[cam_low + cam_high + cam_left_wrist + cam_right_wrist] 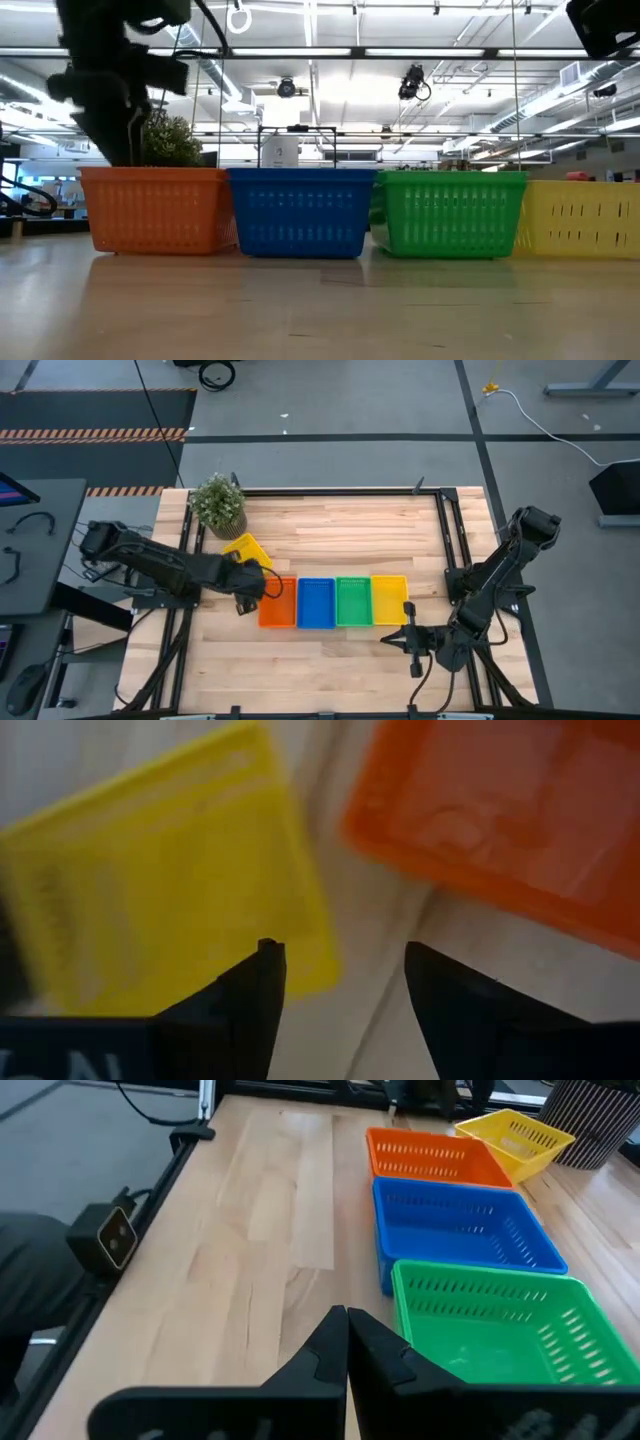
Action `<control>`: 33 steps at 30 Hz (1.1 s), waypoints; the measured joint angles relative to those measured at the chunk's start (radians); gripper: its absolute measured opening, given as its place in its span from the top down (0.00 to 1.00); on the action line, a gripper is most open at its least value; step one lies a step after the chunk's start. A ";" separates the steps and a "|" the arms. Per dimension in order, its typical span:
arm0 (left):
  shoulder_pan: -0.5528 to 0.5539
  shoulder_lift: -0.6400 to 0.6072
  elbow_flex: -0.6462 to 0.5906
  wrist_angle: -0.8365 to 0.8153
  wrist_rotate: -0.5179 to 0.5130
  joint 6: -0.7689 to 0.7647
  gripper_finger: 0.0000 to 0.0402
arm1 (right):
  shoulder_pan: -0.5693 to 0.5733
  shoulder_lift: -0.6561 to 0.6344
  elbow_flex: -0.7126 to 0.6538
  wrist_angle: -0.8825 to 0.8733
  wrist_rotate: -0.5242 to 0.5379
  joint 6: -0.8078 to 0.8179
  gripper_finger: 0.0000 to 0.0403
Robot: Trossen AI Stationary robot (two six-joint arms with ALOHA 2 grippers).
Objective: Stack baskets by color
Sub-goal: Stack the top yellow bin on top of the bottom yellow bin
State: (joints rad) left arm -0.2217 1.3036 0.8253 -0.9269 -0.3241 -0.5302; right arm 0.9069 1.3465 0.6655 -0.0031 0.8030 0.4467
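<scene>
With its left hand (262, 588) released, it should grip the loose yellow basket (246, 550) at eleven o'clock; right hand (347, 1342) clenched.

Four baskets stand side by side in one row across the middle of the tabletop (330, 530): the orange basket (277, 603), the blue basket (316, 603), the green basket (353, 601) and a yellow basket (389, 600). They touch or nearly touch, so there is no passage between them. A second, tilted yellow basket (247, 550) and the potted plant (218, 505) block the corner behind the orange end. The wood behind the row is bare, and also the wood in front of it.
</scene>
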 joint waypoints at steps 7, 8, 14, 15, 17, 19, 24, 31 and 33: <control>0.003 0.000 -0.157 0.141 -0.055 0.053 0.46 | -0.026 0.010 0.000 0.014 0.001 -0.002 0.98; 0.003 0.005 -0.164 0.151 -0.062 0.041 0.46 | -0.029 0.009 0.000 0.014 0.000 -0.004 0.98; -0.015 0.007 -0.172 0.161 -0.065 0.018 0.57 | -0.049 0.007 0.000 0.048 0.000 -0.047 0.98; -0.018 0.007 -0.172 0.161 -0.064 0.018 0.61 | -0.054 0.007 0.000 0.055 0.003 -0.060 0.98; -0.022 0.007 -0.172 0.160 -0.061 0.018 0.71 | -0.067 0.007 0.000 0.070 0.019 -0.082 0.98; -0.025 0.007 -0.163 0.139 -0.046 0.026 0.83 | -0.088 0.007 0.000 0.101 0.023 -0.083 0.98; -0.025 0.007 -0.021 -0.126 -0.063 0.032 0.96 | -0.169 0.007 0.000 0.206 -0.087 -0.151 0.98; -0.071 0.007 0.357 -0.385 -0.110 0.023 0.97 | -0.268 -0.002 0.000 0.309 -0.241 -0.331 0.96; -0.094 0.011 0.439 -0.338 -0.118 0.026 0.97 | -0.280 -0.018 0.000 0.310 -0.247 -0.363 0.94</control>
State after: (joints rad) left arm -0.3161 1.3144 1.2647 -1.2645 -0.4418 -0.5046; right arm 0.6269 1.3284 0.6655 0.3066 0.5561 0.0837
